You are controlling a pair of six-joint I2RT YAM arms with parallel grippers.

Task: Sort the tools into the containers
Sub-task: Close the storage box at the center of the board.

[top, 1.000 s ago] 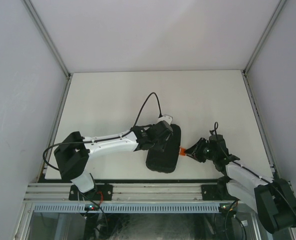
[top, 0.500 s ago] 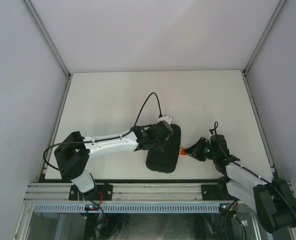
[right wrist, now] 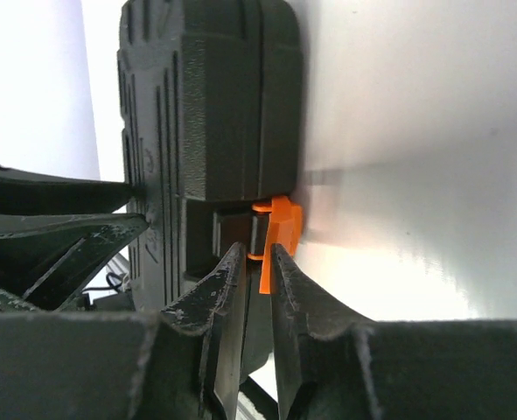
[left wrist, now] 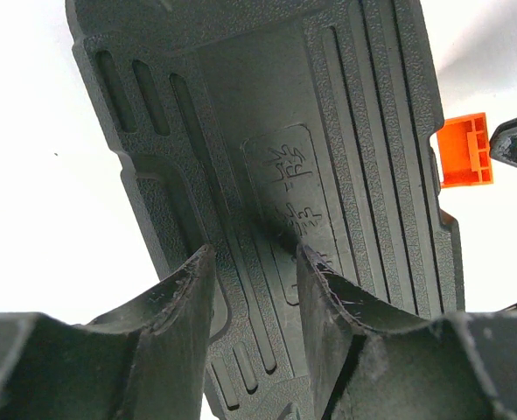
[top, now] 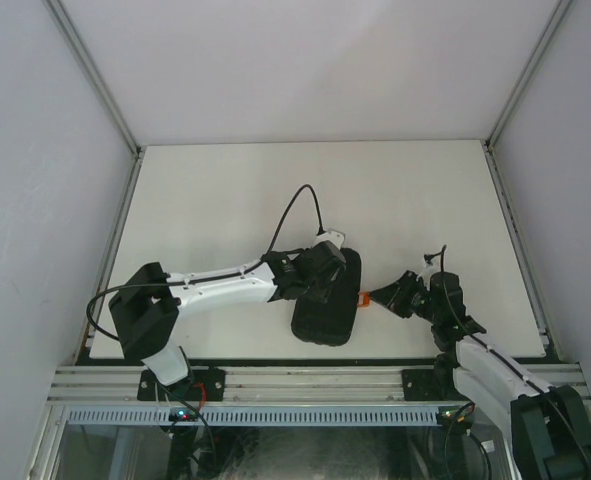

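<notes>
White table (top: 225, 200), one black ribbed case (top: 325, 322), one orange latch (top: 363, 298).

Overhead; wrist views close on case (left wrist: 284, 131)

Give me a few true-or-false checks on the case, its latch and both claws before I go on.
1. The black tool case lies closed on the table. True.
2. The right claw has a finger on each side of the orange latch. True.
3. The left claw holds a screwdriver. False: nothing sits between its fingers, which stand apart over the case's ribbed lid.
4. Loose tools lie on the table beside the case. False: the top view shows no tool outside the case.
</notes>
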